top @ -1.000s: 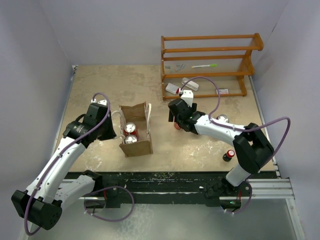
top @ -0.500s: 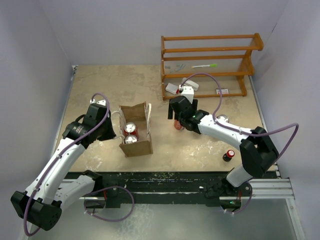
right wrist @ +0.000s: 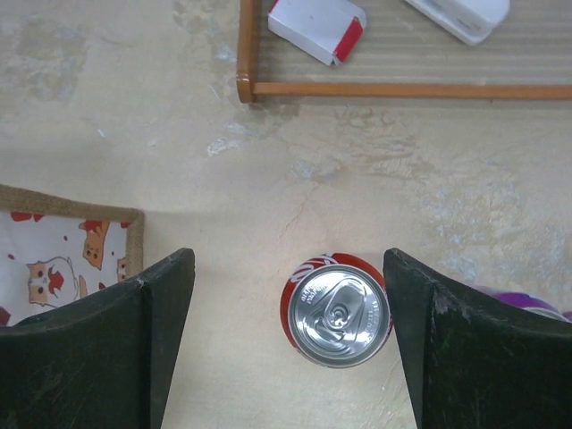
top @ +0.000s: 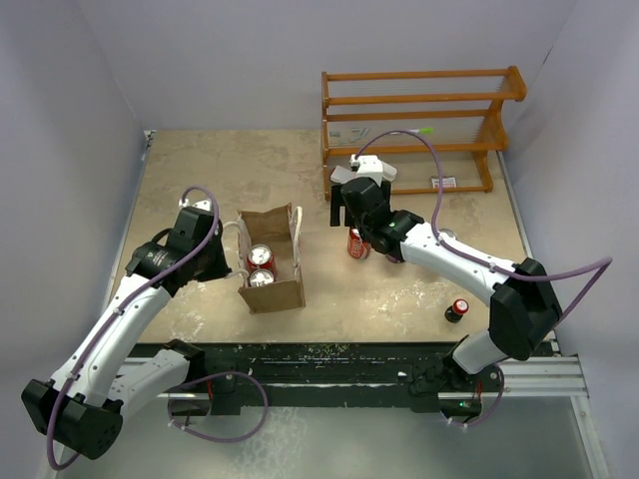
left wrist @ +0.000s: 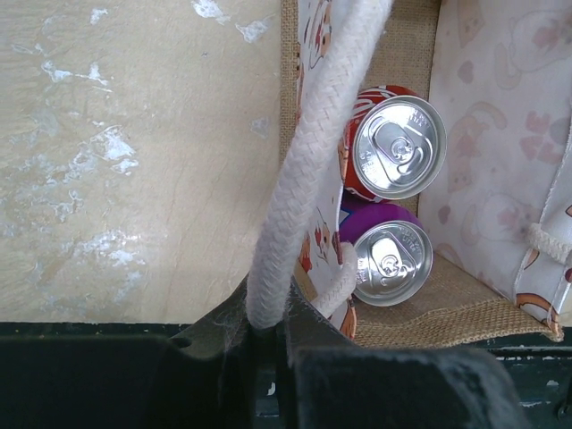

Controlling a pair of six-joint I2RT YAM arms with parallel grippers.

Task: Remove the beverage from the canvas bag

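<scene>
Risen and spread since a second ago, the right jaws hang empty over the released red can (right wrist: 338, 315) on the desk (top: 200, 170). Left jaws pinch the rope handle (left wrist: 304, 179) of the canvas bag (top: 275, 294); two cans (left wrist: 398, 147) wait inside, at three o'clock. Next, I judge: draw further away from the can.

No word, brand or number can be read anywhere. The red aluminium drink can (right wrist: 337, 315) standing alone outside the bag shows a sliver of white script on its side and fine embossed lettering around its silver lid, both too small to make out. Inside the tan-brown canvas bag (left wrist: 407, 45), the red-sided can (left wrist: 398, 147) and the purple-sided can (left wrist: 384, 259) show only lids with tiny illegible stamping. The bag's white fabric lining (left wrist: 500, 134) carries cartoon animal pictures, not writing. The small white and red cardboard box (right wrist: 317, 29) on the orange wooden rack (right wrist: 357, 89) shows no legible print.
</scene>
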